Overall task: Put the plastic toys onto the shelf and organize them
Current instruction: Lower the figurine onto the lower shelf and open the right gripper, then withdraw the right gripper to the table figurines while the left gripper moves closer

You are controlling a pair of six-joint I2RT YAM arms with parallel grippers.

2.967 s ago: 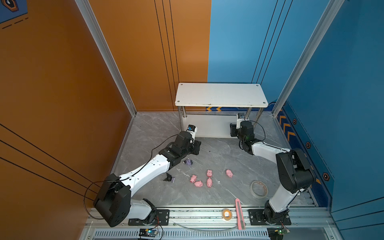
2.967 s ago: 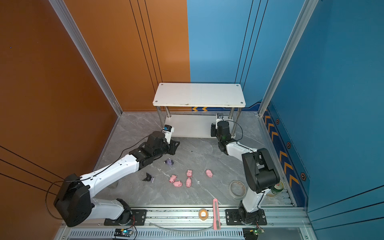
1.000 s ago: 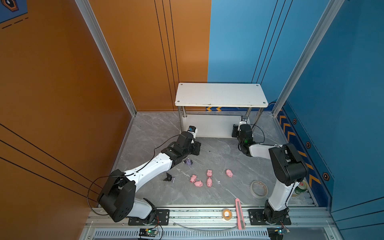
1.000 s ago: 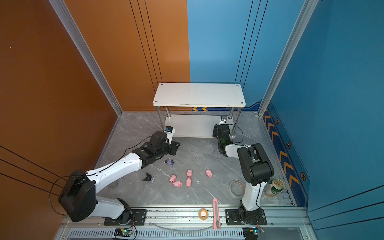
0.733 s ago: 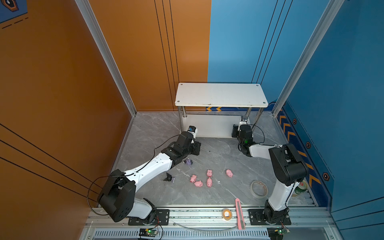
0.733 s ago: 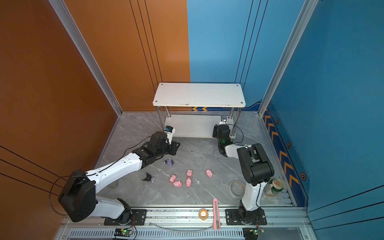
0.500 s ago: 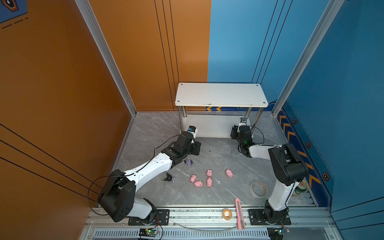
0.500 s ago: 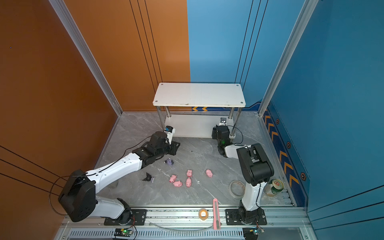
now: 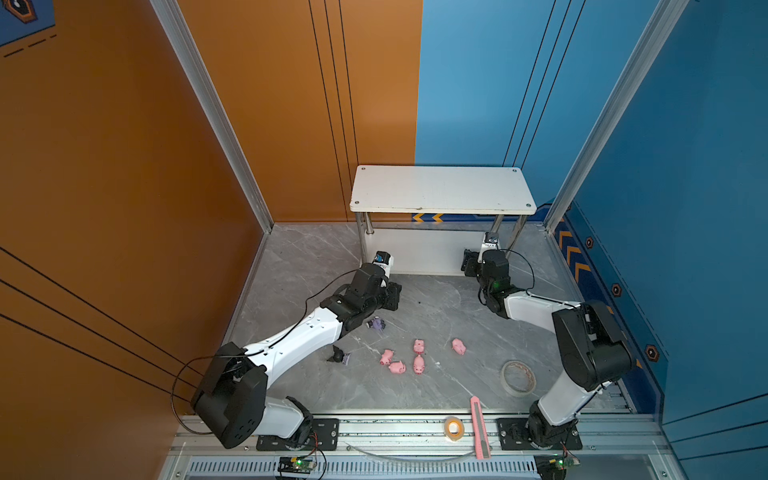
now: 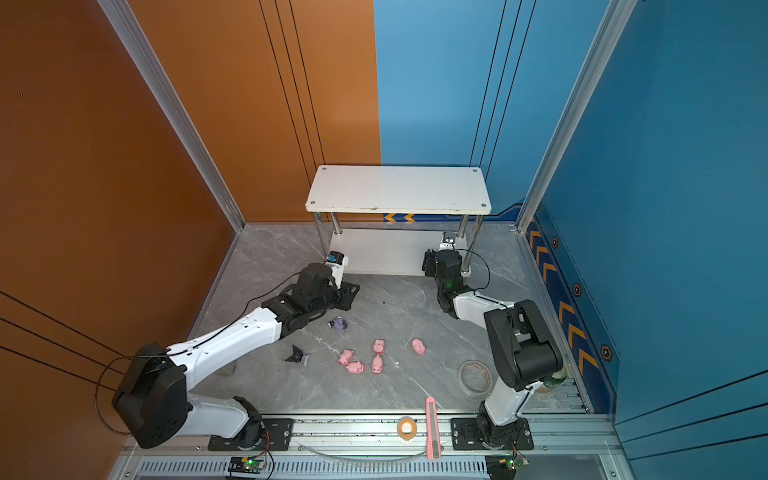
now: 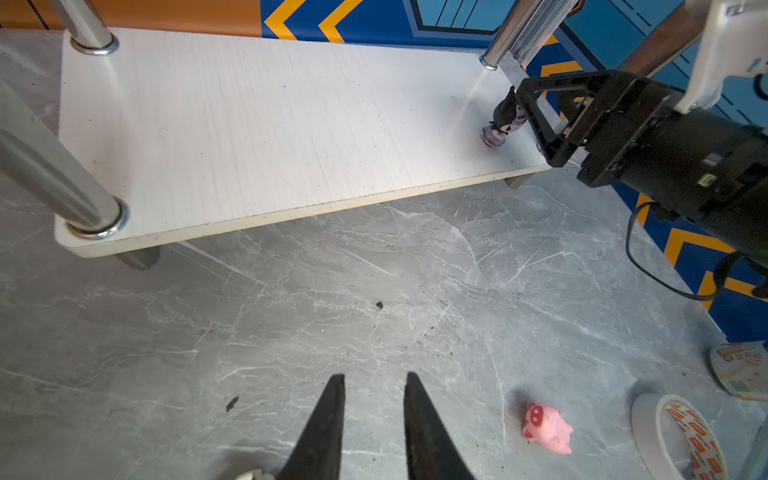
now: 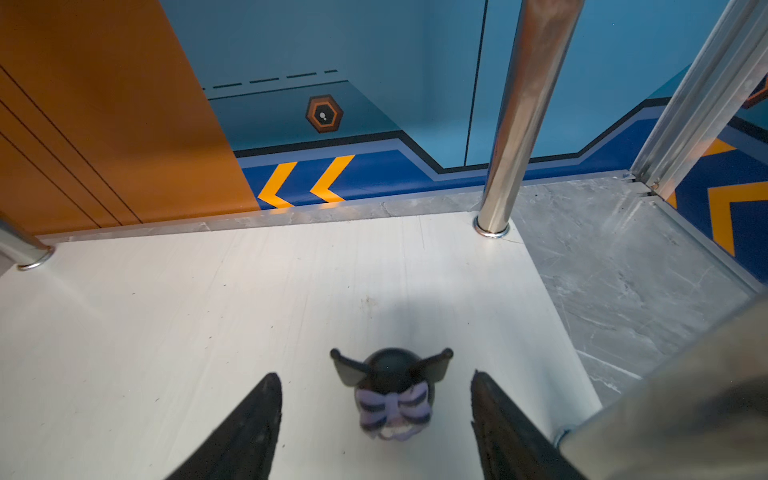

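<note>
On the floor's [image 9: 436, 395] left half, the left gripper [image 11: 374, 376] hangs empty, jaws slightly apart. Two fallen figurines [image 9: 377, 324] and five pigs [image 9: 417, 363] lie mid-floor. Near the right edge of the shelf's [image 12: 208, 311] lower board, an upright figurine [image 12: 392, 395] stands between the right gripper's [image 12: 374, 374] parted jaws, untouched.

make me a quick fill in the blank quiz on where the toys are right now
1. The figurine stands on the shelf's ____ board.
2. The right gripper's jaws on either side of it are ____.
3. ____ pigs lie on the floor.
4. Also on the floor lie ____ more figurines.

Missing words: lower; open; five; two
</note>
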